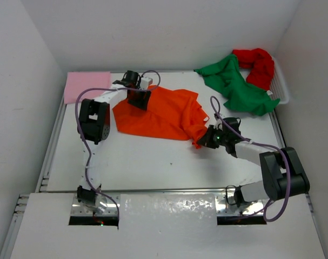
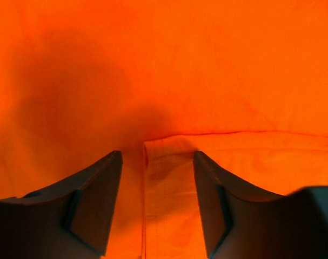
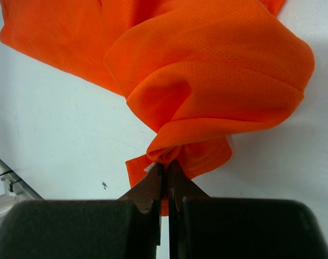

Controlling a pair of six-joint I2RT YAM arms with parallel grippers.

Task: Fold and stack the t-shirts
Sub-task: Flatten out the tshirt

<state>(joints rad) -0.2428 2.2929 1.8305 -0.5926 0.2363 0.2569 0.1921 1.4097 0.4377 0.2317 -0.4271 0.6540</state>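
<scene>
- Right claw (image 3: 166, 168) clamped on a bunched corner of the bright orange cloth t-shirt (image 1: 164, 114), so I can spread it
- Left claw (image 2: 157, 156) apart, straddling its hem, ready to pinch

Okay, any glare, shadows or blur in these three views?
Top external: even light, glare on the glossy panel between the arm bases. Left wrist: orange t-shirt fills the frame, dark shadow above the fingers. Right wrist: cloth weave sharp, near foreground soft.
</scene>
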